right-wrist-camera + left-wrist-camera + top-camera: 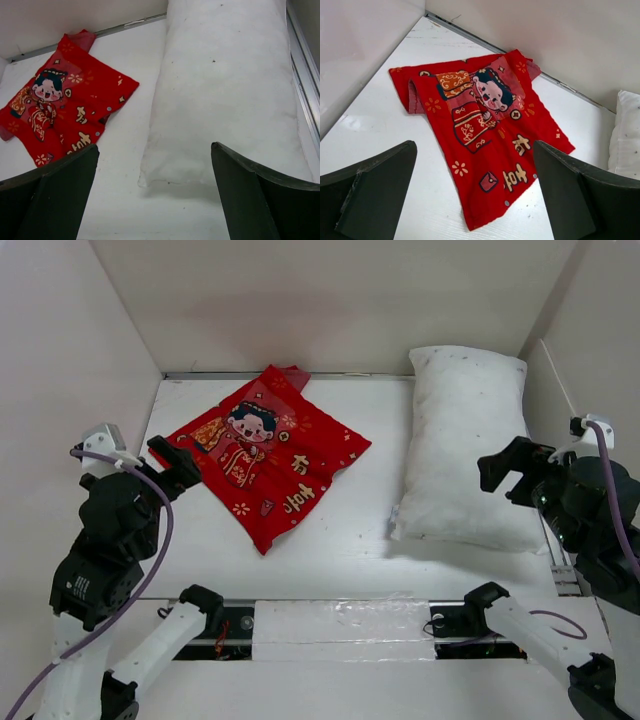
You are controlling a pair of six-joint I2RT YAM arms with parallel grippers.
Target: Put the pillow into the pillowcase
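Note:
The red pillowcase (265,455) lies flat and slightly rumpled on the white table, left of centre, its cartoon print facing up. It also fills the left wrist view (480,135) and shows at the left of the right wrist view (60,105). The plump white pillow (465,445) lies lengthwise on the right side; its near end fills the right wrist view (225,95). My left gripper (177,462) hovers open by the pillowcase's left corner, holding nothing (475,200). My right gripper (507,472) hangs open above the pillow's right edge, empty (155,195).
White walls enclose the table on the left, back and right (330,300). A metal rail (560,560) runs along the right edge beside the pillow. A taped strip (340,625) lies across the near edge between the arm bases.

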